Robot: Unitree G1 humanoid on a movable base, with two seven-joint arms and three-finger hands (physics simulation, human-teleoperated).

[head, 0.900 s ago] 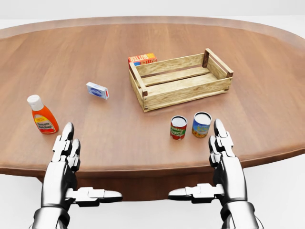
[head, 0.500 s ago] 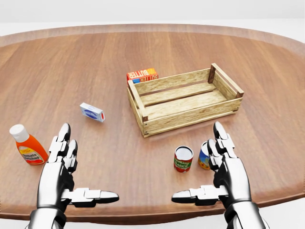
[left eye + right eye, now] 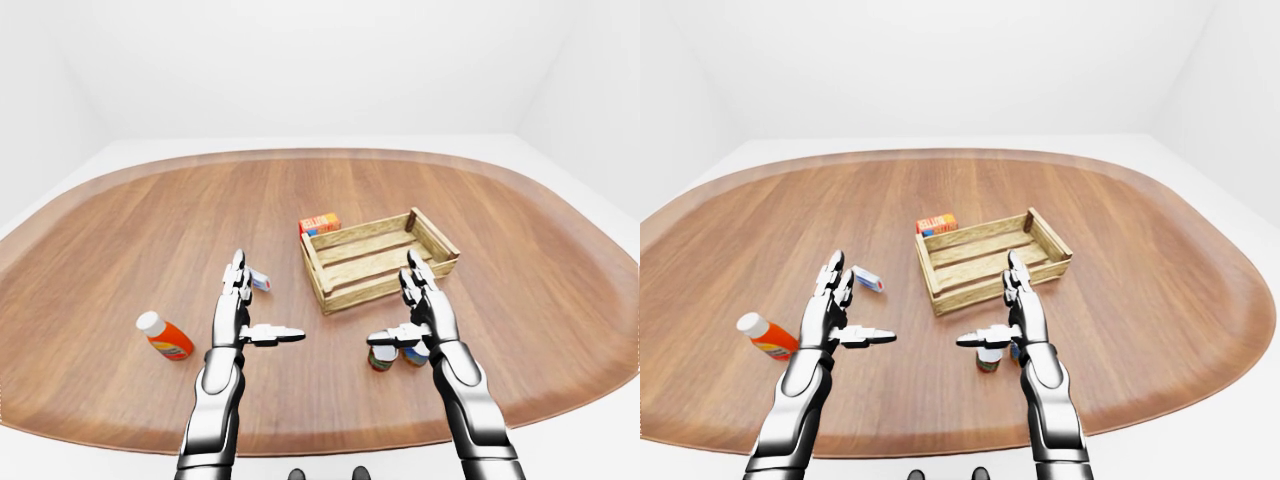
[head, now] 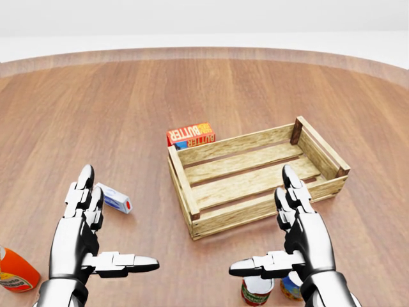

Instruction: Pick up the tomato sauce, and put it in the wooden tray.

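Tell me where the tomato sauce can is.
Bottom edge of the head view, tomato sauce can stands under the right hand, beside another can, below the wooden tray.

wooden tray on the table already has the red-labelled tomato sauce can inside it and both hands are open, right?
Not quite. The slatted wooden tray is empty. The red-labelled tomato sauce can stands on the brown wooden table below the tray in the head view, under the right hand. Both hands are open, the left hand included.

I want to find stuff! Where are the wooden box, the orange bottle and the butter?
wooden box (image 4: 223, 217): head view, on its near side wall.
orange bottle (image 3: 168, 339): left-eye view, on its orange body.
butter (image 4: 190, 134): head view, on its red top face.
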